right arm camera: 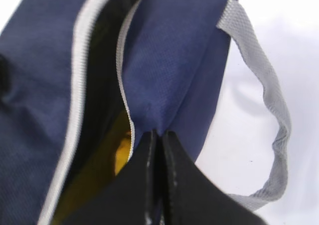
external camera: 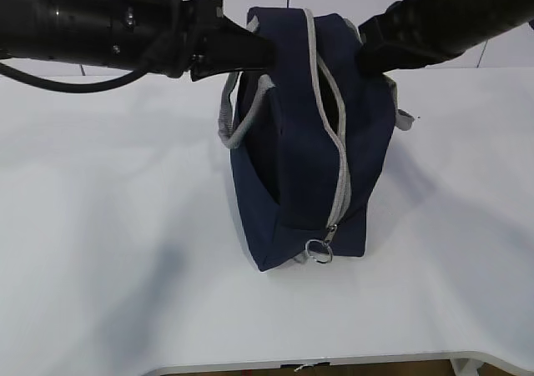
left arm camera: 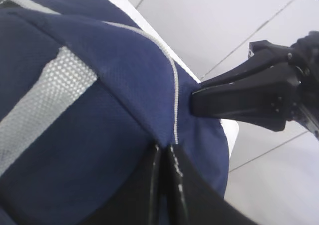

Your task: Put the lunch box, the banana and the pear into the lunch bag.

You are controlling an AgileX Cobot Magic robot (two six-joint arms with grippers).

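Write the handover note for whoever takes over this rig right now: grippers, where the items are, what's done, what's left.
Left gripper: shut, pinching bag fabric by the zipper edge.
Right gripper: shut, pinching the opposite rim.
Bag: upright mid-table, zipper open, ring pull at the near end, mouth only a narrow slit.
Something yellow shows inside through the slit; I cannot tell if it is the banana or the pear. The lunch box is not visible; no items lie on the table.
Done, apparently: loading.
Left: confirm all three are inside, then release the fabric.
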